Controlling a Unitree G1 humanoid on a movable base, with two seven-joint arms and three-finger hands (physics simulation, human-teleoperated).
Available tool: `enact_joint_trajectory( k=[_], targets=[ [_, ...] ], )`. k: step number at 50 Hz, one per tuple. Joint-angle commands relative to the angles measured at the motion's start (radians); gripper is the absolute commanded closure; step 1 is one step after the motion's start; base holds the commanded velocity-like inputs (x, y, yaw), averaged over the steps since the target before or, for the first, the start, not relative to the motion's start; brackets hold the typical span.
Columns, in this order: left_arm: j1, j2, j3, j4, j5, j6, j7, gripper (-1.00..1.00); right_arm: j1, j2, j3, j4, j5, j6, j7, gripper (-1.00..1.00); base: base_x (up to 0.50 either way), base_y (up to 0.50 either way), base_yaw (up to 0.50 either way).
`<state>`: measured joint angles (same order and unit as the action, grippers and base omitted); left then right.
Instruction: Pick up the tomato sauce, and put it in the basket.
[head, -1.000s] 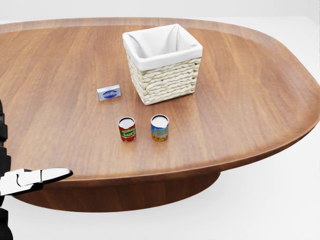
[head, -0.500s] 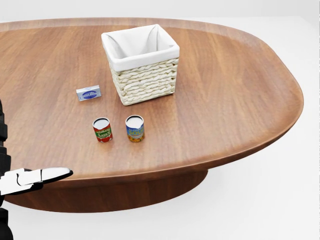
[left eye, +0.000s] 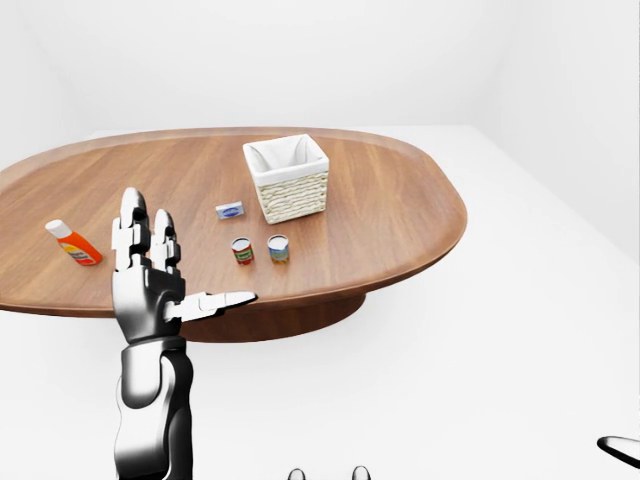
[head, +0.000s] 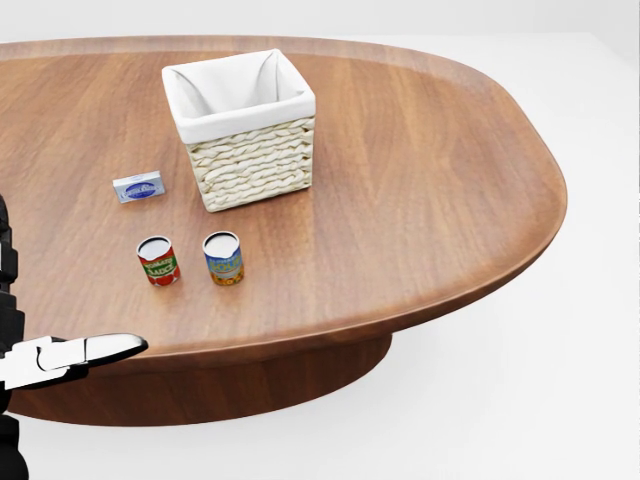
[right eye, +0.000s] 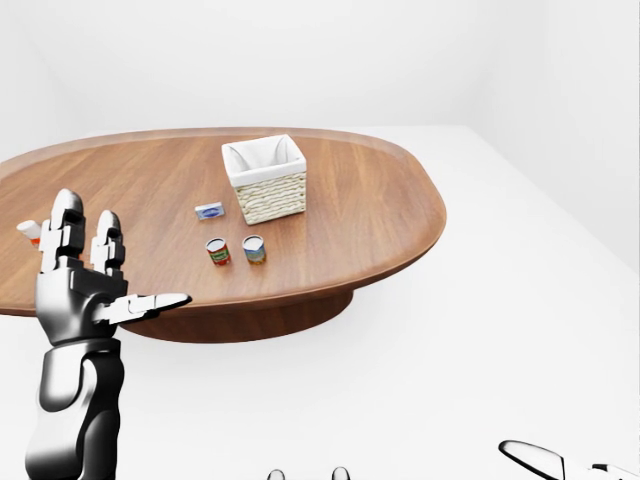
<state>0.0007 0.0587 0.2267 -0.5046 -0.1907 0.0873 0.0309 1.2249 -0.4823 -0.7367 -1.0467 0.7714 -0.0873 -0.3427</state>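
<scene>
The tomato sauce (head: 158, 261) is a small red can with a green label, upright on the round wooden table (head: 420, 200). The white-lined wicker basket (head: 240, 125) stands above and to the right of it in the head view, a short gap away. My left hand (left eye: 185, 255) is raised below and left of the can, fingers spread, open and empty, short of the table's near edge. Only its thumb (head: 95, 351), part of a black finger and the palm's edge show in the head view. At the right-eye view's bottom right corner, only a sliver of my right hand (right eye: 560, 460) shows, low and far from the table.
A blue and yellow can (head: 223, 258) stands just right of the tomato sauce. Left of the basket lies a small flat blue-grey box (head: 139, 188). An orange bottle (left eye: 73, 243) lies near the table's left side. White floor surrounds the table on the right.
The whole head view has shifted: table, basket and cans slide left in the picture, so the camera has moved right. My left hand keeps its place in the view.
</scene>
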Motion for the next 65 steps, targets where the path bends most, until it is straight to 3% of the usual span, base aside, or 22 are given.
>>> enact_joint_trajectory(
  k=[1,11,42,65],
  targets=[
    [0.003,0.000,0.000,0.001,0.002,0.000,0.000,-1.00,-0.003,0.013,0.001,0.000,-0.008,0.000,0.002,-1.00,0.00,0.00,0.00],
    [0.005,-0.001,0.000,0.006,0.004,0.000,-0.002,-1.00,-0.010,-0.010,0.008,0.000,-0.026,0.000,-0.016,-1.00,0.04,0.00,0.00],
    [0.003,0.000,0.003,-0.012,0.000,0.000,0.002,-1.00,-0.040,0.001,0.006,0.000,-0.026,0.000,-0.001,-1.00,0.37,-0.02,0.00],
    [0.005,-0.001,0.004,-0.011,0.001,0.000,0.000,-1.00,-0.062,0.042,0.014,0.000,-0.041,0.000,0.031,-1.00,0.32,0.04,0.00]
  ],
)
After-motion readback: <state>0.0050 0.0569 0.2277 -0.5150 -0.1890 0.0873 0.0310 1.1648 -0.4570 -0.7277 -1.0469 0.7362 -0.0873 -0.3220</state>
